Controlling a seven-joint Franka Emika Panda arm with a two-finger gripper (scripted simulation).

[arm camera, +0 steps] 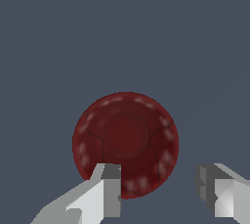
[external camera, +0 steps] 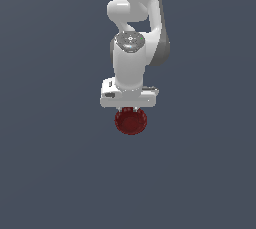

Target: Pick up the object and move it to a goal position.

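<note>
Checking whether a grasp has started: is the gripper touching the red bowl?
Cannot tell. In the wrist view the gripper is open, one finger overlapping the dark red bowl rim, the other clear of it; height above the bowl isn't shown in either view.

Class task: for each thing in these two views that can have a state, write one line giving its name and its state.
Small dark red round bowl: upright, opening up, empty, not gripped.
White two-fingered tool: open, above the bowl, one finger over the rim, the other outside it.

Bowl (arm camera: 126,140) glossy, smooth; end effector (arm camera: 161,189) matt grey.
</note>
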